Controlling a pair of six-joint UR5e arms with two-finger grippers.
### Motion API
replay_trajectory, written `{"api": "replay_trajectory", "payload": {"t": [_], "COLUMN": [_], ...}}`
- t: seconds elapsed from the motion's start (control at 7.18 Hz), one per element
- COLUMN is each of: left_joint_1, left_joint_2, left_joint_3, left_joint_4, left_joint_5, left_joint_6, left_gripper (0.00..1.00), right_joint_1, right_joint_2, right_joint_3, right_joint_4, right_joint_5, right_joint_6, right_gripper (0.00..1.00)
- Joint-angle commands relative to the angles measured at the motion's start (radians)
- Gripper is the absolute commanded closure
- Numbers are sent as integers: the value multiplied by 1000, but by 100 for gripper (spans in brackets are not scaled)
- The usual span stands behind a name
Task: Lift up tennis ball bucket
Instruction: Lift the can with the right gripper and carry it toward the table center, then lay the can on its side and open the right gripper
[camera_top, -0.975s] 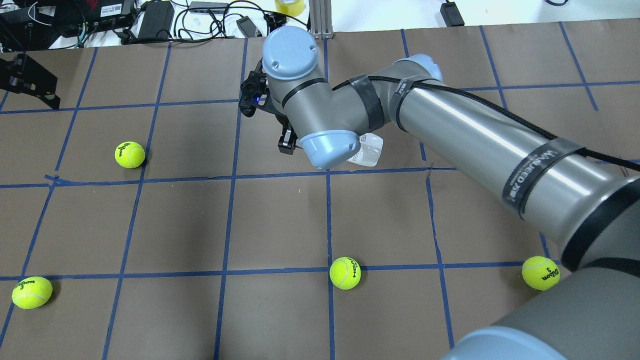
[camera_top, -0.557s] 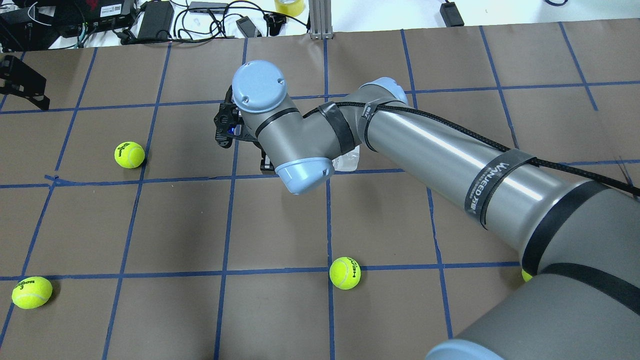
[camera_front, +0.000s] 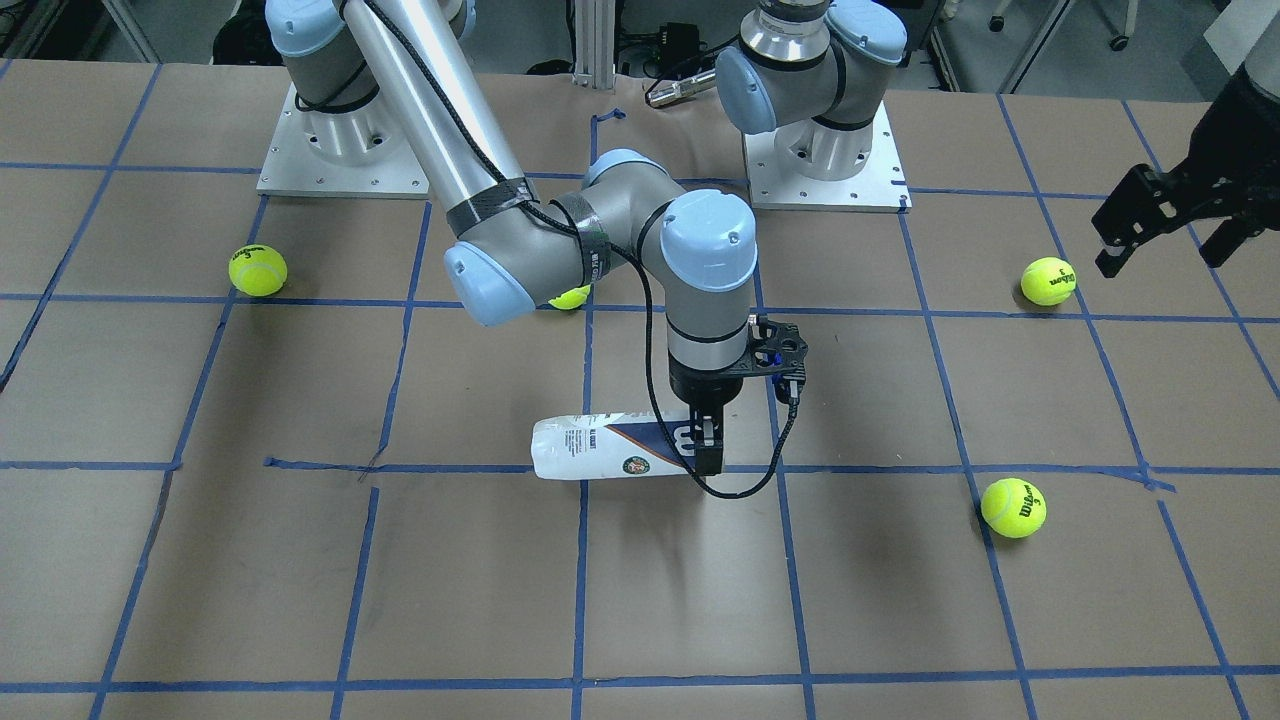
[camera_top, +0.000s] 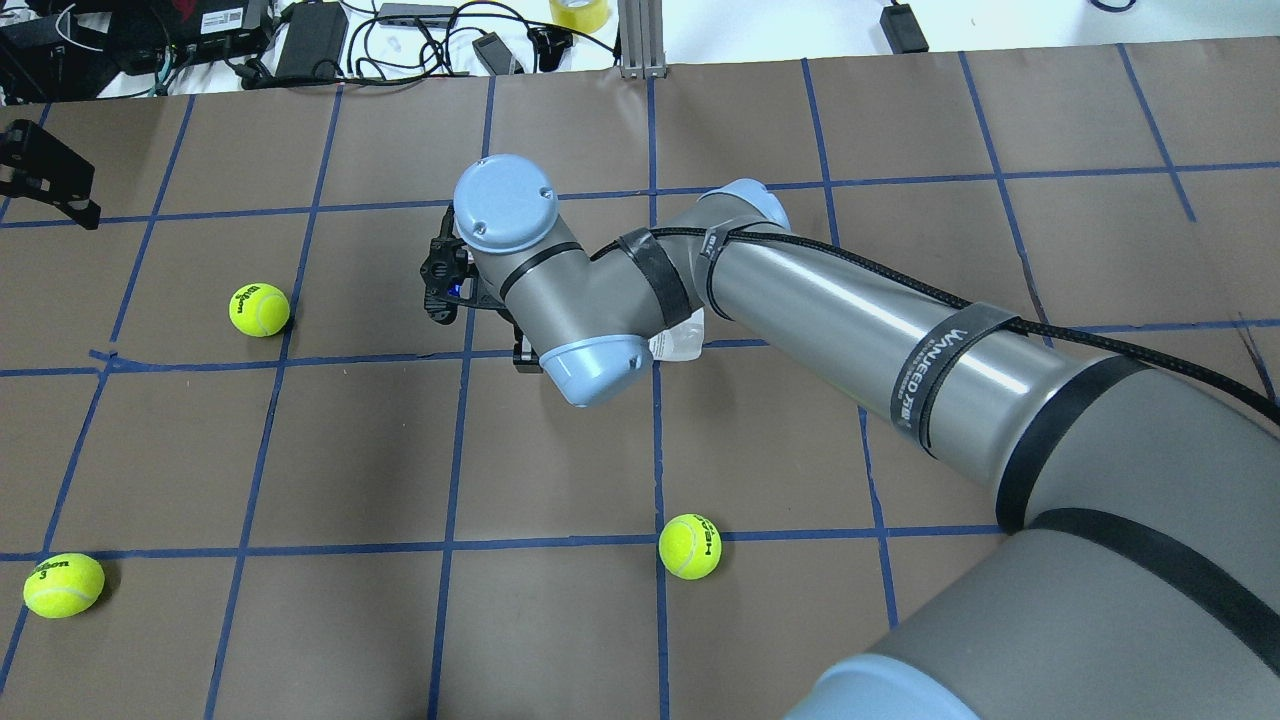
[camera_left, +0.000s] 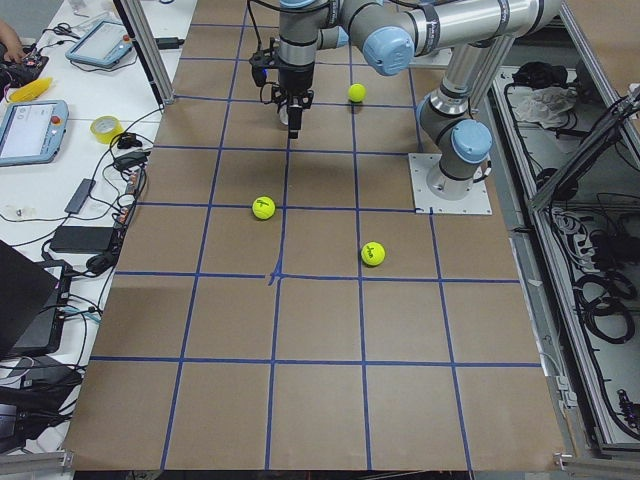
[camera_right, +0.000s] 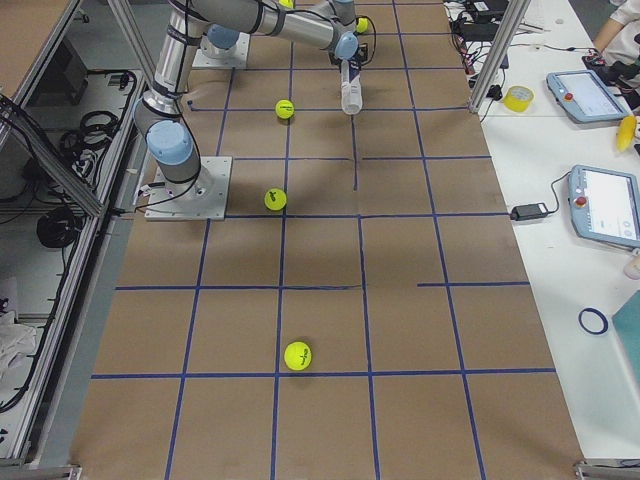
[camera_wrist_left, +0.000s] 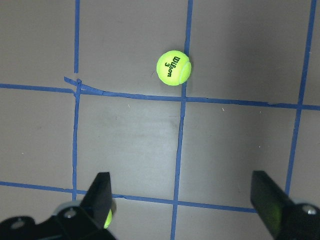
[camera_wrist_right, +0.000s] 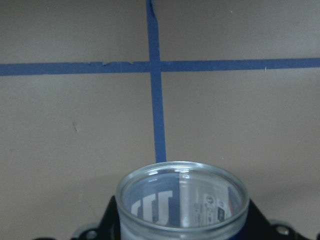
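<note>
The tennis ball bucket (camera_front: 610, 448), a clear tube with a white and navy label, lies level in my right gripper (camera_front: 708, 447). The gripper is shut on it near its open end, and it seems to hang a little above the brown table. In the overhead view only its clear end (camera_top: 680, 340) shows from under the right arm. The right wrist view shows its open rim (camera_wrist_right: 182, 192) between the jaws, with the table beyond. My left gripper (camera_front: 1160, 225) is open and empty, high over the table and far from the tube.
Yellow-green tennis balls lie scattered on the table: (camera_front: 257, 271), (camera_front: 1048, 281), (camera_front: 1013, 507), and one half hidden behind the right arm (camera_front: 568, 298). One ball (camera_wrist_left: 173, 67) lies below the left gripper. Blue tape lines grid the table. Cables and electronics (camera_top: 310, 40) line the far edge.
My right arm has swung left and nearer in the overhead view, carrying the tube with it. The arm now hides the ball at the front right. The left gripper has shifted slightly.
</note>
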Motion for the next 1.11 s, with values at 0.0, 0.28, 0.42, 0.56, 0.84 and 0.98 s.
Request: {"api": "replay_trajectory", "payload": {"t": [0.0, 0.28, 0.42, 0.56, 0.84, 0.98], "left_joint_1": [-7, -1, -1, -1, -4, -12], "left_joint_2": [1, -13, -13, -15, -22, -28], "left_joint_3": [-9, -12, -12, -12, -9, -15], "left_joint_4": [-16, 13, 13, 11, 11, 11], "left_joint_5": [1, -3, -2, -3, -8, -18], "left_joint_6": [-6, -5, -5, -5, -9, -32], "left_gripper": [0, 0, 0, 0, 0, 0], "right_joint_1": [-1, -5, -30, -53, -173, -267], "right_joint_2": [14, 4, -15, -48, -187, -252], "right_joint_3": [1, -9, -14, -20, -20, -20], "right_joint_4": [-32, -32, -16, 4, 203, 295], "right_joint_5": [3, 4, 3, 3, 74, 122], "right_joint_6": [18, 22, 27, 29, 44, 42], "right_gripper": [7, 0, 5, 4, 4, 2]}}
